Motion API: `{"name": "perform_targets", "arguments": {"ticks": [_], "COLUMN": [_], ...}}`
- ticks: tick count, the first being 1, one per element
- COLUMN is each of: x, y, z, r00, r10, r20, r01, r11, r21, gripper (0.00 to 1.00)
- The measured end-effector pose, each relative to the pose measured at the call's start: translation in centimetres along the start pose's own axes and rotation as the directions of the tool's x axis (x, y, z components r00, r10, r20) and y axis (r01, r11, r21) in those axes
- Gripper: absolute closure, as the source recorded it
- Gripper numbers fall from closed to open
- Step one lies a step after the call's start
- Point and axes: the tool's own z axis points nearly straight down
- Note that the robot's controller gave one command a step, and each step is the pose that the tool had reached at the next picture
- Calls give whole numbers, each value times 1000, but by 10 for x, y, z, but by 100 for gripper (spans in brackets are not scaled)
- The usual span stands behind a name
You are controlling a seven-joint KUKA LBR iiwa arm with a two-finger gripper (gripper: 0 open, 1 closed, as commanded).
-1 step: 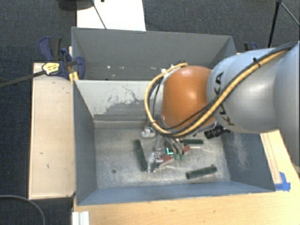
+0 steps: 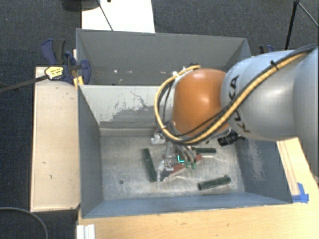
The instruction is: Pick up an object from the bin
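Beside the gripper (image 2: 164, 172) lies a slim dark-green bar (image 2: 148, 166).

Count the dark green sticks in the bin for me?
3: one dark green flat stick lies at the floor's middle-left, another at front right, and a third further back, just right of the gripper. More may hide under the arm.

The orange wrist cover (image 2: 199, 101) hangs over a small heap (image 2: 189, 161) beside a green bar (image 2: 148, 164).
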Motion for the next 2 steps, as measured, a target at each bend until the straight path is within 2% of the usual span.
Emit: {"name": "perform_targets", "arguments": {"ticks": [1, 2], "x": [9, 4], "y": [-29, -54], "z": [34, 85], "r00": [998, 954], "r10": [-60, -300], "r20": [7, 2], "r01": [60, 300], "r11": [998, 954], "r21": [-2, 0], "gripper": [0, 100]}}
